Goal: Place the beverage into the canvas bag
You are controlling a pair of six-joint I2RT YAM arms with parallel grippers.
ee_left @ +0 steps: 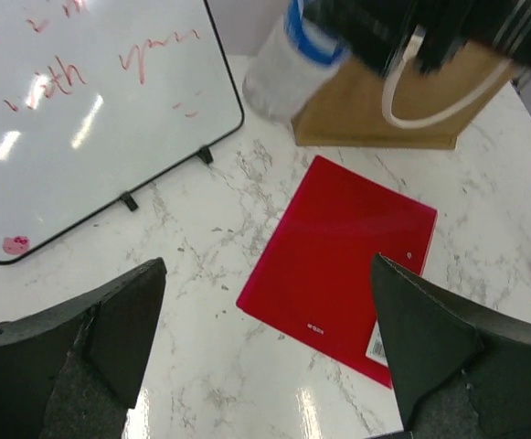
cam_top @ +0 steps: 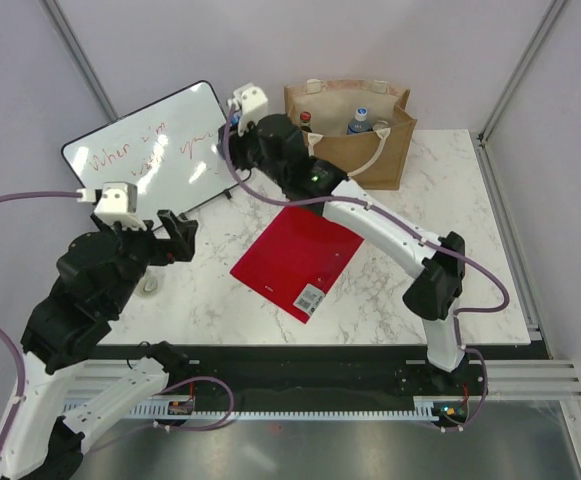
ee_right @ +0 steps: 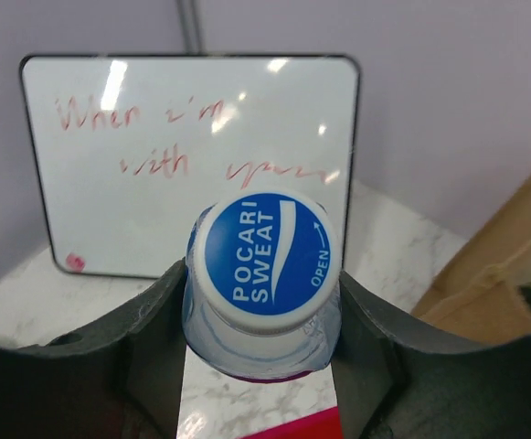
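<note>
The beverage is a clear bottle with a blue-and-white "Pocari Sweat" cap. My right gripper is shut on its neck just below the cap and holds it upright above the marble table. In the left wrist view the bottle hangs just left of the canvas bag. The tan canvas bag with white rope handles stands at the back of the table, to the right of my right wrist. My left gripper hovers open over the table's left part, with nothing between its fingers.
A whiteboard with red writing leans at the back left. A red folder lies flat mid-table. Two other bottles stand inside the bag. The bag's edge shows at the right of the right wrist view.
</note>
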